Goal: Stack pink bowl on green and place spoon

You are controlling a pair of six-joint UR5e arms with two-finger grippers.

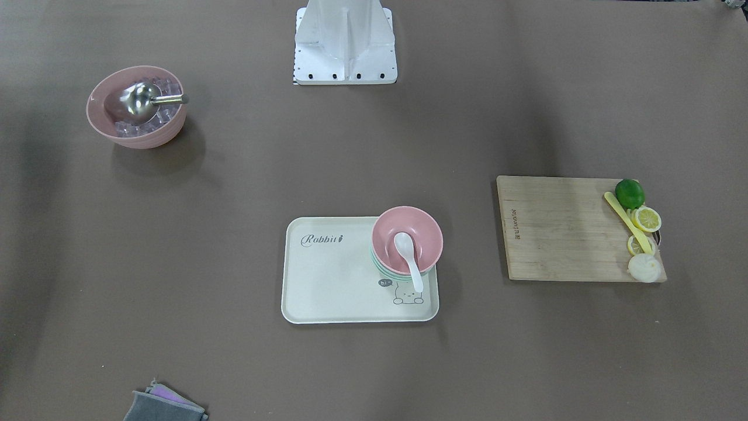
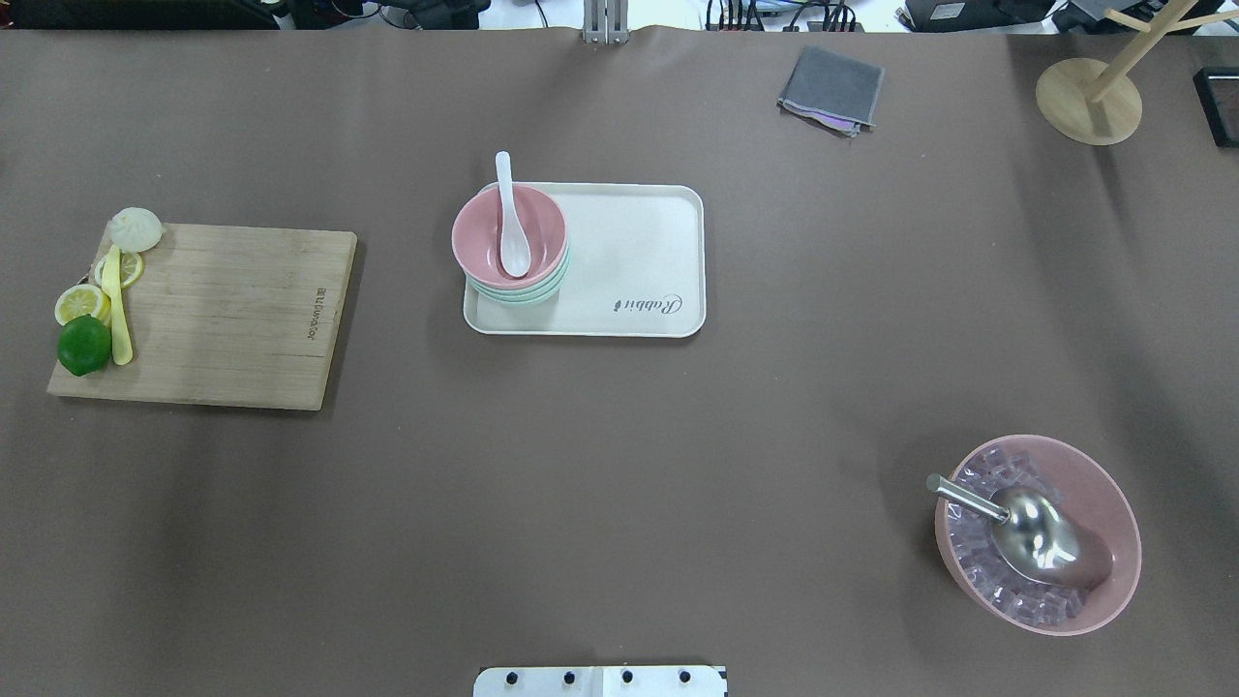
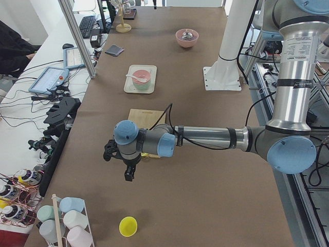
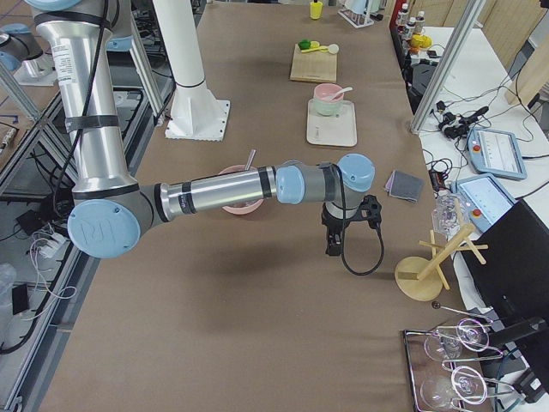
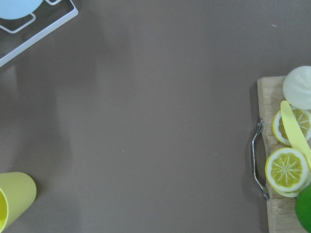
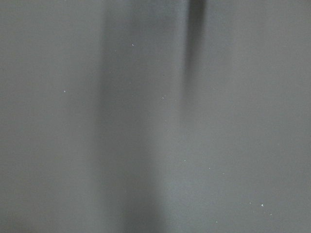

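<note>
The pink bowl (image 1: 425, 233) (image 2: 544, 225) sits nested on top of the green bowls (image 1: 384, 270) (image 2: 513, 294), at one end of a cream tray (image 1: 333, 280) (image 2: 639, 242). The white spoon (image 1: 404, 244) (image 2: 513, 254) lies in the pink bowl, its handle resting over the rim. Neither gripper is near the stack. My left gripper (image 3: 128, 174) hangs over bare table beyond the cutting board, and it shows only in the exterior left view, so I cannot tell its state. My right gripper (image 4: 333, 247) hangs near the grey cloth and shows in the exterior right view, but its state is likewise unclear.
A second pink bowl (image 1: 96, 114) (image 2: 1113, 523) holds clear cubes and a steel scoop. A wooden board (image 1: 561, 228) (image 2: 223, 310) carries a lime, lemon slices, a yellow utensil and a white bun. A grey cloth (image 2: 832, 87), a wooden stand (image 2: 1089, 97) and a yellow cup (image 3: 128, 226) lie farther out.
</note>
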